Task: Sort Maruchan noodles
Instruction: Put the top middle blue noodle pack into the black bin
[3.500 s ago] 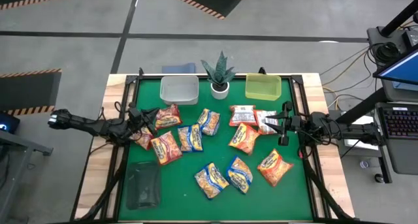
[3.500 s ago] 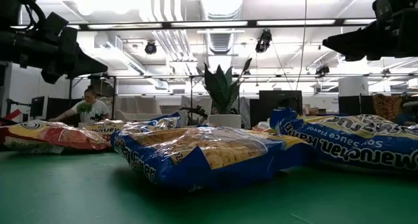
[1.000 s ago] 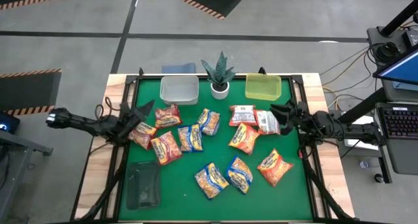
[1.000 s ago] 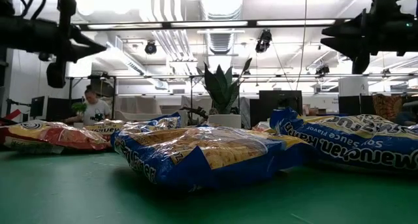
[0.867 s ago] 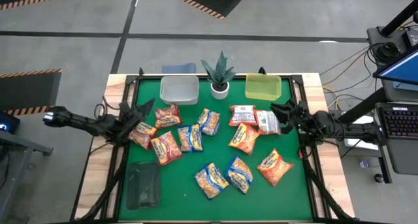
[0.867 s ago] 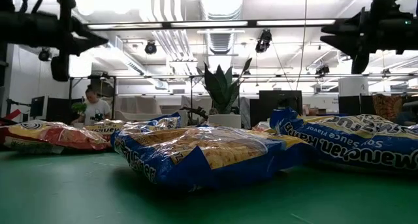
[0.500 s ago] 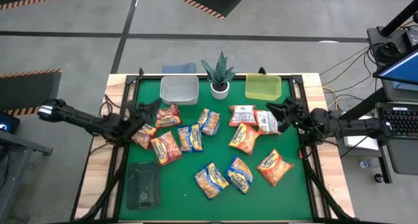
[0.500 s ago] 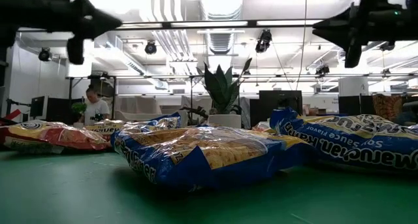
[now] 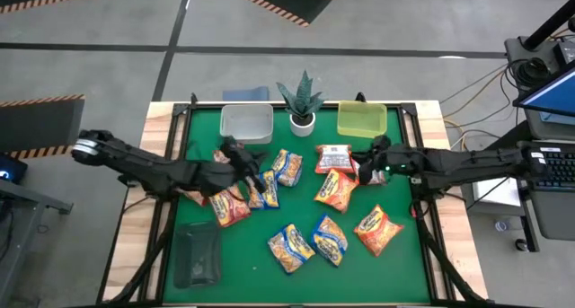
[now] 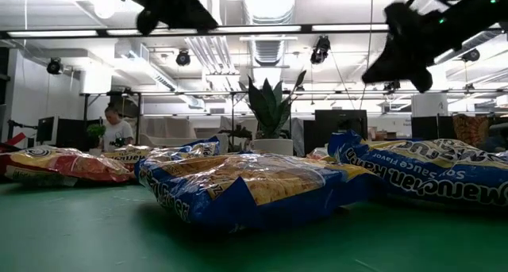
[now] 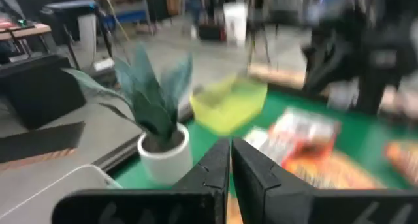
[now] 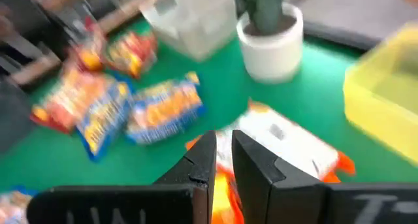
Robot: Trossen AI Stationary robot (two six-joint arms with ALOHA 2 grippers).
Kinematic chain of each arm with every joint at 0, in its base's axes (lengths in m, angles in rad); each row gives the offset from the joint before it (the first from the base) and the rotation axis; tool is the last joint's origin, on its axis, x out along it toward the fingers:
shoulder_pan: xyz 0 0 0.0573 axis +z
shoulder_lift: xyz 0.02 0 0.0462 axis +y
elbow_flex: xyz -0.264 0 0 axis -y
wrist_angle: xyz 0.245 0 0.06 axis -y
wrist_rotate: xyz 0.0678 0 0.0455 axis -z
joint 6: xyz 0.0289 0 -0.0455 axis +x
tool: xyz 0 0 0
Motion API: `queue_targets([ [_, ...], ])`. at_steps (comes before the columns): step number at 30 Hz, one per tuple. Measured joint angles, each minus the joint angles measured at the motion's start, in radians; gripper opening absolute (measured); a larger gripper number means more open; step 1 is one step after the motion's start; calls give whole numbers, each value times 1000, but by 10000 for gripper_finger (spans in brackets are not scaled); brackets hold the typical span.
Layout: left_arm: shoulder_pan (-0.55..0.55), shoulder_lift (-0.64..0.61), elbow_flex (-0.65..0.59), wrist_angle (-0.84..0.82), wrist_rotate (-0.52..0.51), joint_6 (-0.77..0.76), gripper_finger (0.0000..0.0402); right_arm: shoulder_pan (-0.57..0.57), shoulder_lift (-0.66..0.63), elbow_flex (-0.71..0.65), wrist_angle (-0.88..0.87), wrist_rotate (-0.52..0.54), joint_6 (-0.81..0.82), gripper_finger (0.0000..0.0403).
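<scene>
Several Maruchan noodle packets lie flat and scattered on the green mat: orange-red ones [image 9: 229, 205] [image 9: 377, 230], yellow-blue ones [image 9: 262, 189] [image 9: 330, 239] and red-white ones [image 9: 334, 155]. My left gripper [image 9: 254, 162] [image 11: 230, 149] hangs shut above the packets on the mat's left half, touching none of them. My right gripper [image 9: 361, 167] [image 12: 224, 145] is shut above the red-white packet [image 12: 287, 142] near the right edge. In the low view both grippers [image 10: 171, 6] [image 10: 405, 46] are high above the packets.
A clear grey bin [image 9: 246, 122], a potted green plant [image 9: 303, 103] and a yellow-green bin [image 9: 362, 118] stand along the far edge. A dark tray [image 9: 198, 254] sits at the near left corner. Bare mat shows at the near edge.
My left gripper has swung from the table's left edge toward the right, out over the left packets, and has risen. My right gripper has mostly turned in place, over the red-white packets. No packet has moved.
</scene>
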Motion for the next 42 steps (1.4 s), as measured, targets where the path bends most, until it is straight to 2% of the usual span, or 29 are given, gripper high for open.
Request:
queue_targets([
  [4, 1, 140, 125, -158, 122, 30, 0, 0, 71, 48, -25, -20, 29, 38],
  [9, 7, 285, 207, -184, 399, 220, 0, 0, 177, 75, -33, -45, 84, 38],
  [11, 19, 323, 227, -185, 461, 290, 0, 0, 218, 89, -15, -45, 108, 38],
  [17, 100, 375, 246, -202, 482, 383, 0, 0, 322, 120, 66, -47, 147, 63],
  [21, 166, 376, 241, -222, 529, 389, 0, 0, 391, 157, 74, -49, 214, 108],
  [26, 218, 376, 238, -226, 532, 399, 0, 0, 484, 214, 74, -54, 299, 170],
  [31, 223, 379, 237, -319, 535, 393, 0, -5, 582, 283, 77, -53, 302, 222],
  [34, 222, 388, 231, -336, 598, 405, 0, -21, 636, 317, 75, -53, 302, 246],
  [38, 229, 403, 198, -297, 692, 449, 0, -47, 700, 347, 73, -77, 305, 266],
  [42, 235, 403, 172, -293, 709, 459, 0, -58, 749, 365, 74, -122, 314, 275],
])
